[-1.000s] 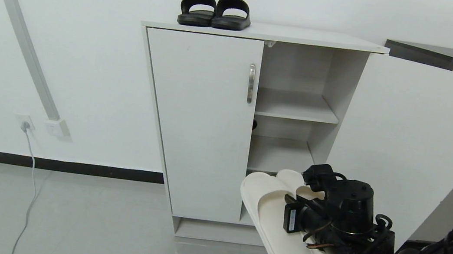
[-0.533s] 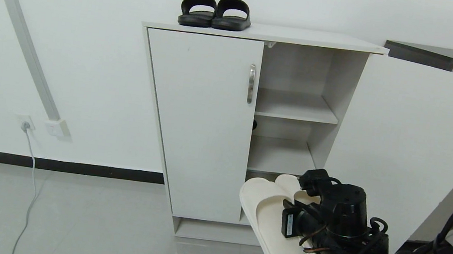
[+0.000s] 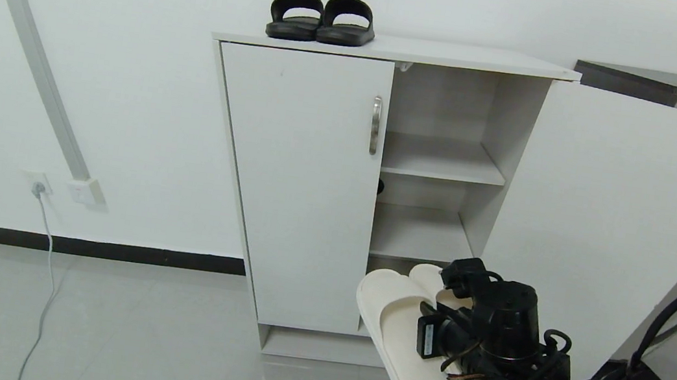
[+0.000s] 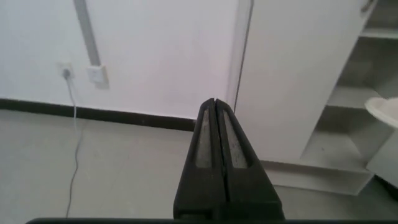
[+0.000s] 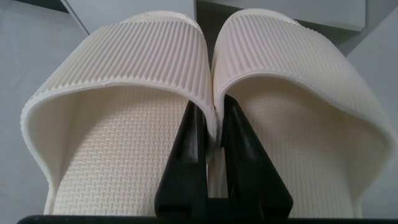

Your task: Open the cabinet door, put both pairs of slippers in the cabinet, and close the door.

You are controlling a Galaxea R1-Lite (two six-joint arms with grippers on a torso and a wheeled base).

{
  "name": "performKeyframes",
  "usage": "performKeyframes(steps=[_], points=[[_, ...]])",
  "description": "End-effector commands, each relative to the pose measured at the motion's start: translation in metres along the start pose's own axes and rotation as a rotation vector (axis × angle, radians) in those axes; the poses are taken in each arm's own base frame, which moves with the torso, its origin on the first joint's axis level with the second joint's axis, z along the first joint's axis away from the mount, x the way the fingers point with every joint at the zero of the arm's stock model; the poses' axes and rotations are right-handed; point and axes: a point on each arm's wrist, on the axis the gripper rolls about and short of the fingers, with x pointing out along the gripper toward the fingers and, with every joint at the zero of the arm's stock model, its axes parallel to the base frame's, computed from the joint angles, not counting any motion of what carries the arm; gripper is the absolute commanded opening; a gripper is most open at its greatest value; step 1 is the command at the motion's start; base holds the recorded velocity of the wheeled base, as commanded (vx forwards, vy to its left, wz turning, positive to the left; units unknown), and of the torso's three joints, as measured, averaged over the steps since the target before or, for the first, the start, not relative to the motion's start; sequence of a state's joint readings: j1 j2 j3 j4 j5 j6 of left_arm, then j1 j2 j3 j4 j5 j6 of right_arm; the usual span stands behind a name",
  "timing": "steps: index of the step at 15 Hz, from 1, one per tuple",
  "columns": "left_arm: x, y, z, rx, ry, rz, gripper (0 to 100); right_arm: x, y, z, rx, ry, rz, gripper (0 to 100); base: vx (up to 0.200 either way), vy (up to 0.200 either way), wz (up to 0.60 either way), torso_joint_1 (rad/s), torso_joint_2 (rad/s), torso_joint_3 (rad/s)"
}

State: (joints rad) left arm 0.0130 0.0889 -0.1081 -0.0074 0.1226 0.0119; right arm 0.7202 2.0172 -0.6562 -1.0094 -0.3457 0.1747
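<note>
White slippers [image 3: 404,336] hang before your open cabinet [image 3: 290,210], right jaws clamped on their inner edges. They have sunk a little toward the bottom compartment, so placing looks close. Left jaws are pressed together, empty. The black slippers [image 3: 322,18] sit on top, still to go.

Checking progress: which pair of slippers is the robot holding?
The white pair, clamped side by side in the right gripper before the cabinet's open lower part. The black pair sits on top of it, free of any gripper.
</note>
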Motion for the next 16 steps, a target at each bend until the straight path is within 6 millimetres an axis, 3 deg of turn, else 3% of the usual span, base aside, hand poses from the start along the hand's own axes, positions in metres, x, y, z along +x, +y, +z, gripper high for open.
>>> performKeyframes(steps=[1, 6, 10, 13, 16], points=[[-0.004, -0.001, -0.018, 0.027, -0.036, -0.062, 0, 0.004, 0.000, -0.006, -0.006, 0.012, -0.004, 0, 0.000, 0.000, 0.00, 0.000, 0.00, 0.000], [-0.002, -0.004, -0.033, 0.017, 0.043, -0.195, 0, 0.004, 0.003, -0.007, -0.007, 0.008, 0.003, 0, 0.000, 0.000, 0.00, 0.000, 0.00, 0.000], [-0.001, -0.004, -0.033, 0.015, 0.024, -0.200, 0, 0.005, 0.007, -0.006, -0.006, -0.009, -0.018, 0, 0.000, 0.000, 0.00, 0.000, 0.00, 0.000], [-0.001, -0.004, -0.033, 0.013, 0.025, -0.200, 0, 0.016, 0.012, 0.002, 0.008, -0.059, -0.097, 0, 0.000, 0.000, 0.00, 0.000, 0.00, 0.000], [-0.001, -0.004, -0.033, 0.013, 0.025, -0.200, 0, 0.045, 0.021, 0.014, 0.044, -0.158, -0.336, 0, 0.000, 0.000, 0.00, 0.000, 0.00, 0.000]])
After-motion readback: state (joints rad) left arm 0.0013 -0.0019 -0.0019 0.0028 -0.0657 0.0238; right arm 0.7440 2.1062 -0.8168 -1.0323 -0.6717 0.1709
